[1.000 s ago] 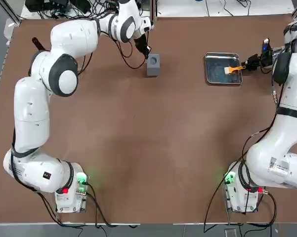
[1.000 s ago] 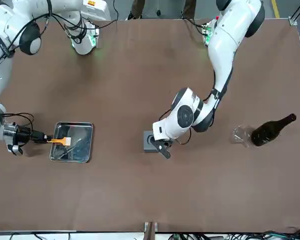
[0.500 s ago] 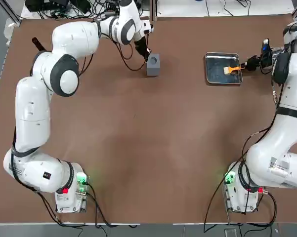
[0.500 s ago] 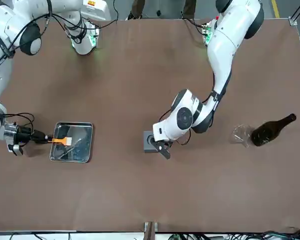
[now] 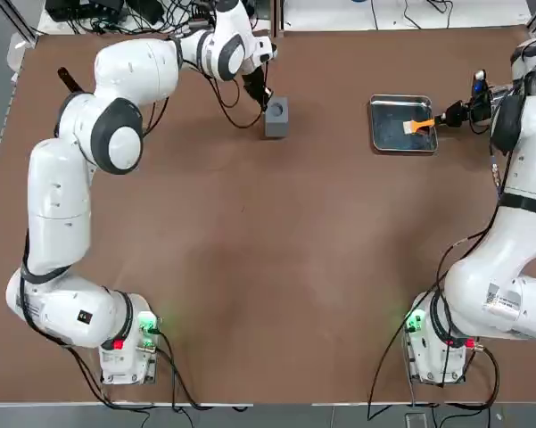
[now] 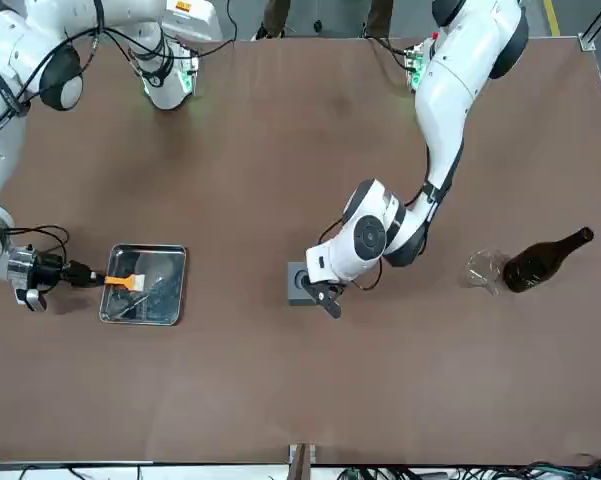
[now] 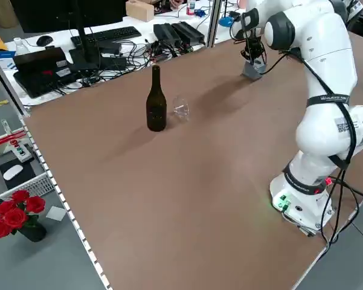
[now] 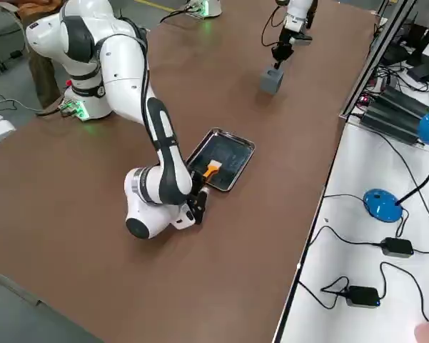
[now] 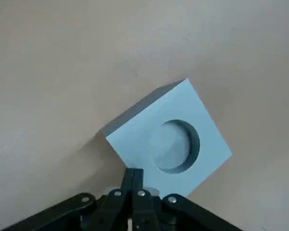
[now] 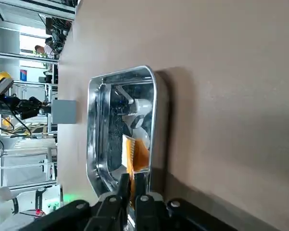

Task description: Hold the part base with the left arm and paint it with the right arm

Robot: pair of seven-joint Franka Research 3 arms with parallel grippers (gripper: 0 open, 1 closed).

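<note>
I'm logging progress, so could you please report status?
Left claw shut, at part base; right claw gripping brush over tray.

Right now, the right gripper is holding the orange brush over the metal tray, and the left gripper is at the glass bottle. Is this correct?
Not quite: the left gripper is at the grey block, as the left wrist view shows. The right gripper does hold the orange brush over the metal tray.

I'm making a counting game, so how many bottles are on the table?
1. The dark bottle stands on the table, on the left arm's side, next to a clear glass. Another could be hidden behind an arm, but I see none.
</note>
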